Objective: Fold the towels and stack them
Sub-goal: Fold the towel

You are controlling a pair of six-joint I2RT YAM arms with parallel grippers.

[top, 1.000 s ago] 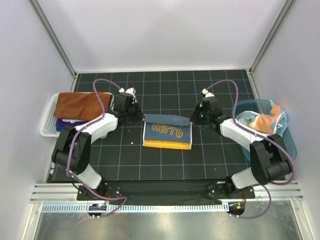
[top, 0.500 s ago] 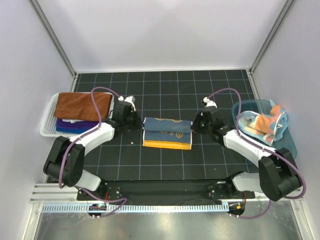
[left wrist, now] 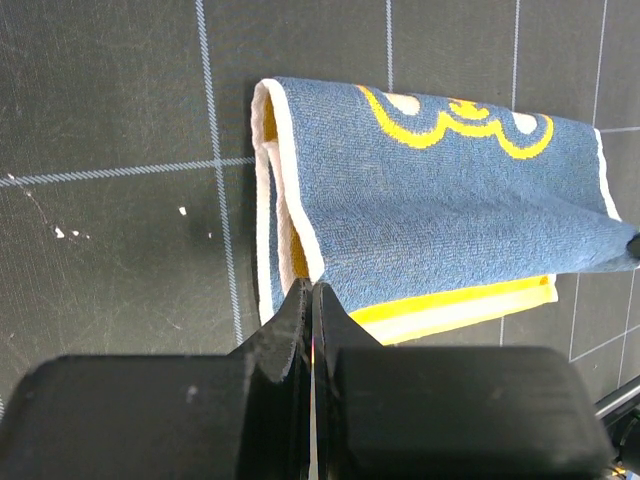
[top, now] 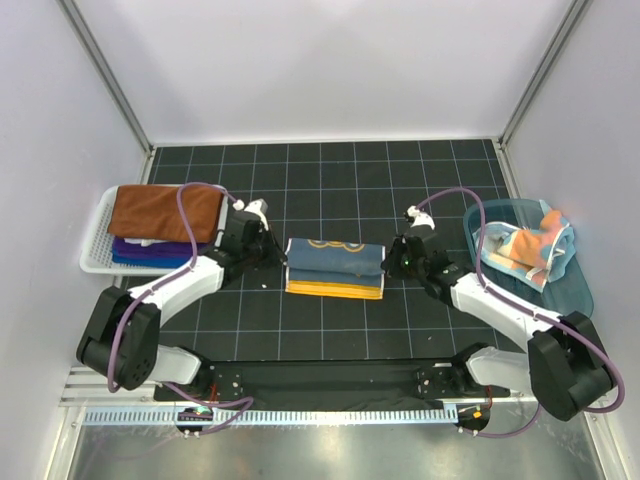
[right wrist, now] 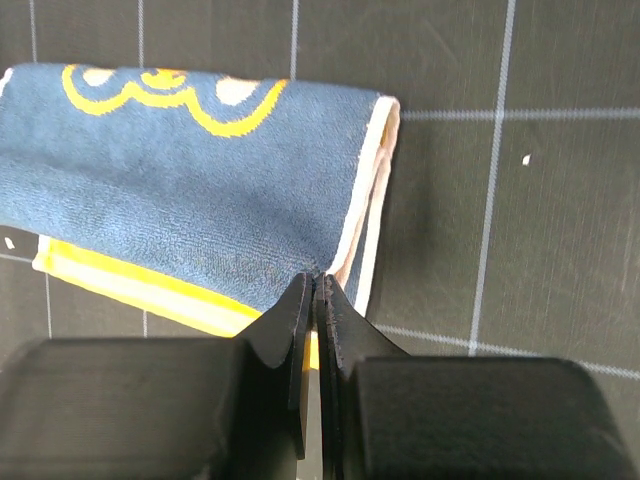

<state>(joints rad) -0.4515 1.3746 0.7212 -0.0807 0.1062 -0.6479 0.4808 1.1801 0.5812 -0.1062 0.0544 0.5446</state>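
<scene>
Both pincers are closed on cloth. The left pincer (left wrist: 311, 292) has its tips pressed fully together on the white-hemmed corner of the upper layer of the navy-and-yellow towel (left wrist: 440, 190). The right pincer (right wrist: 315, 288) is all but shut, nipping the opposite corner of that layer. The towel stretches between the two on the black gridded mat (top: 330, 170), its navy layer with yellow lettering doubled over and a yellow band of the lower layer showing just beside the tips. Well out to the left of the left pincer, a white basket (top: 92, 255) holds a rust brown towel (top: 160, 208) on top of a purple towel (top: 150, 248). Right of the right pincer, a teal tub (top: 585, 295) holds crumpled orange and light blue towels (top: 530, 245).
</scene>
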